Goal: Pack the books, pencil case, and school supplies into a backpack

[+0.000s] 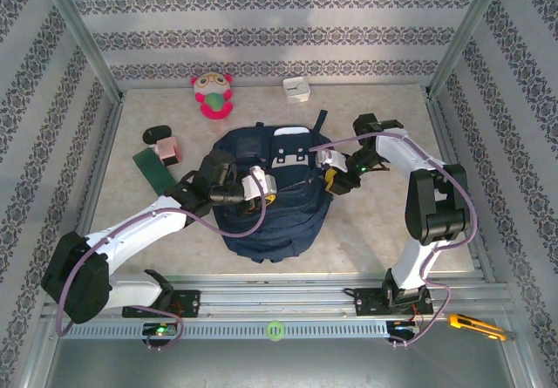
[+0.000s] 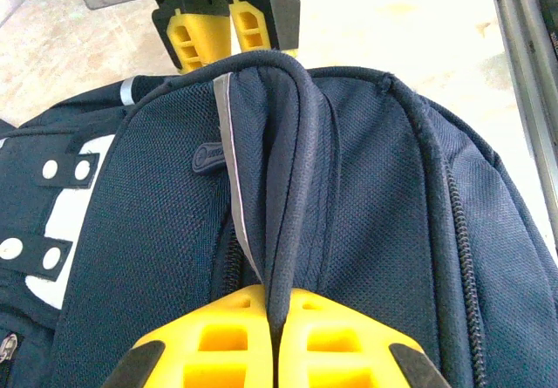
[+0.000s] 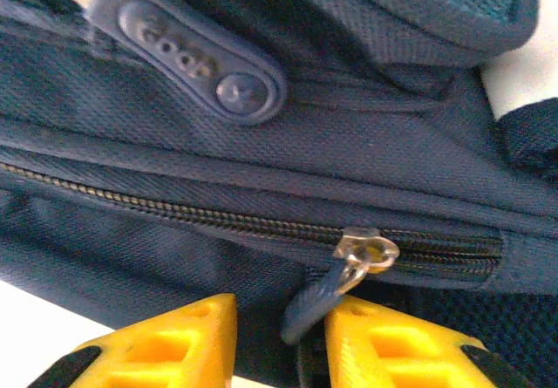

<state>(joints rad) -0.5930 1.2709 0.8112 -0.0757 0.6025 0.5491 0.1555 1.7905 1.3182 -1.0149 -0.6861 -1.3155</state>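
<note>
Backpack (image 1: pixel 270 198) lies mid-tabletop (image 1: pixel 353 235) btwn the arms, zip shut. L claw (image 2: pixel 277 305) is clamped on a raised fabric fold. R claw (image 3: pixel 279 327) is narrow-open w/ zip pull (image 3: pixel 316 308) hanging btwn its fingers, not yet pinched. Zip track runs crosswise to the fingers, so R arm's nearer.

Backpack (image 1: pixel 288 218) navy, white patch (image 1: pixel 292 148) up top with black tabs. Zip (image 3: pixel 218 218) brass-toned. Table (image 1: pixel 375 231) beige, marbled. Walls (image 1: pixel 261 35) pale grey with dark floral bands. Toy (image 1: pixel 212 94) pink, green, white. Block (image 1: pixel 166 150) pink, flat piece (image 1: pixel 154 170) dark green, oval (image 1: pixel 157 132) black, box (image 1: pixel 296 89) white, cutter (image 1: pixel 475 325) yellow.
</note>
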